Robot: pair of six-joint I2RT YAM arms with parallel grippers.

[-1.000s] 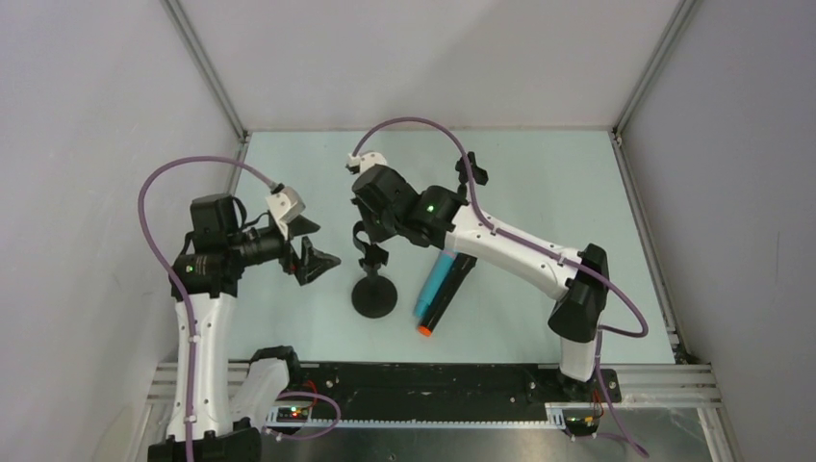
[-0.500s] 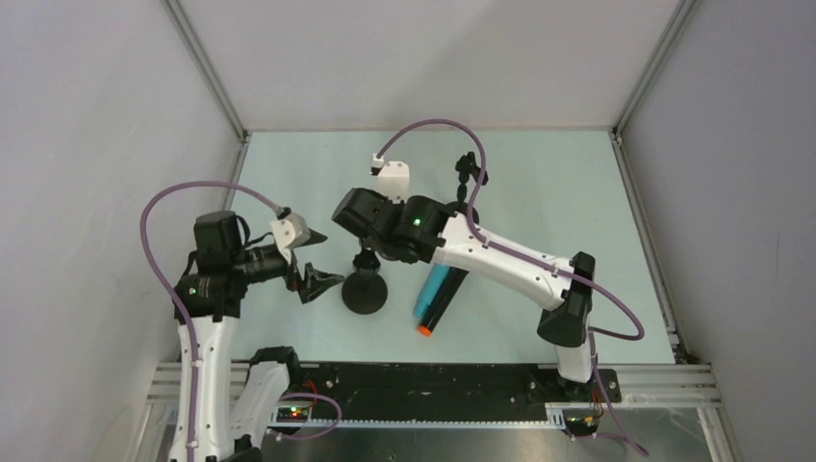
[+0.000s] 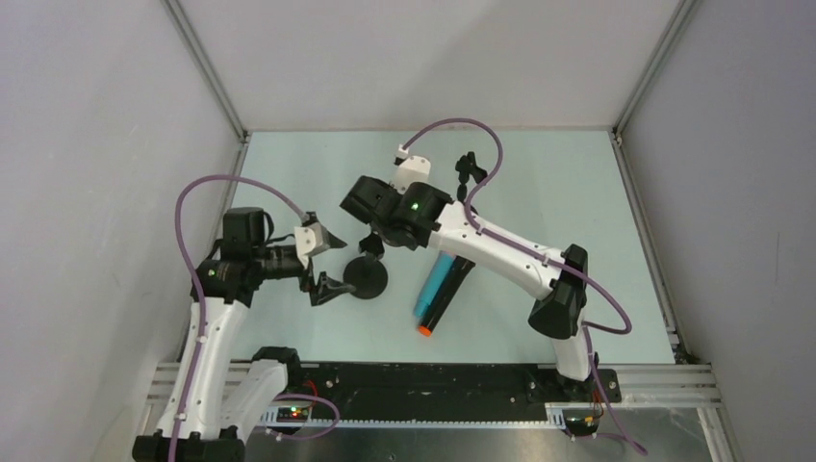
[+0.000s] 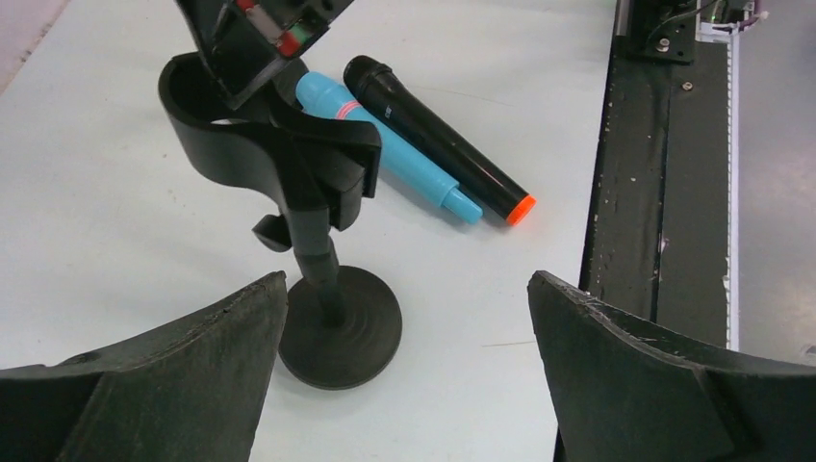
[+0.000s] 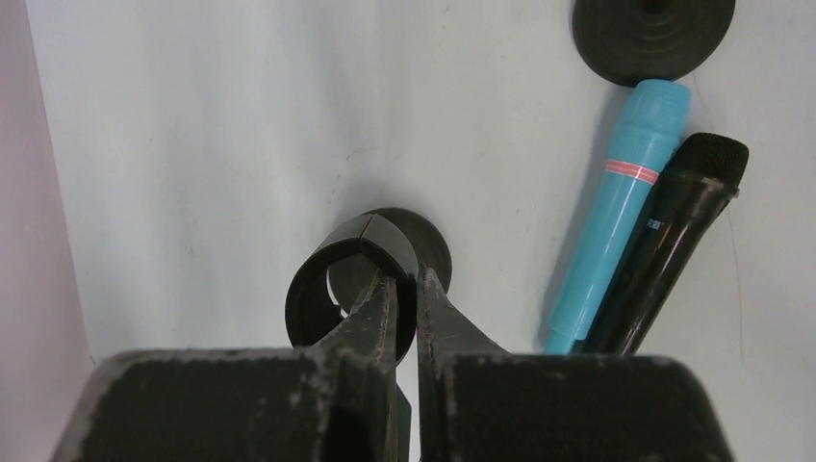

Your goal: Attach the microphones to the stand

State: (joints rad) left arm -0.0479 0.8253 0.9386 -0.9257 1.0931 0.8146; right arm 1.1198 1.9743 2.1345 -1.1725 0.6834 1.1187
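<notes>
The black stand (image 4: pixel 308 241) is upright on its round base (image 3: pixel 364 277), with a ring clip (image 5: pixel 332 289) at its top. My right gripper (image 5: pixel 409 279) is shut on the wall of that ring clip; it also shows in the top view (image 3: pixel 370 241). My left gripper (image 3: pixel 322 265) is open and empty, just left of the base, and the stand's base lies by its left finger (image 4: pixel 192 366). The turquoise microphone (image 3: pixel 433 282) and the black microphone (image 3: pixel 450 286) with an orange end cap (image 3: pixel 422 330) lie side by side on the table, right of the stand, and show in the left wrist view (image 4: pixel 385 154).
A second small black stand (image 3: pixel 469 171) is at the back, its round base showing in the right wrist view (image 5: pixel 654 24). A black rail (image 3: pixel 433 380) runs along the table's near edge. Grey walls close in the left, right and back.
My right gripper has shifted the stand a little left and away from the near edge. My left arm has swung right, bringing its open gripper close to the base.
</notes>
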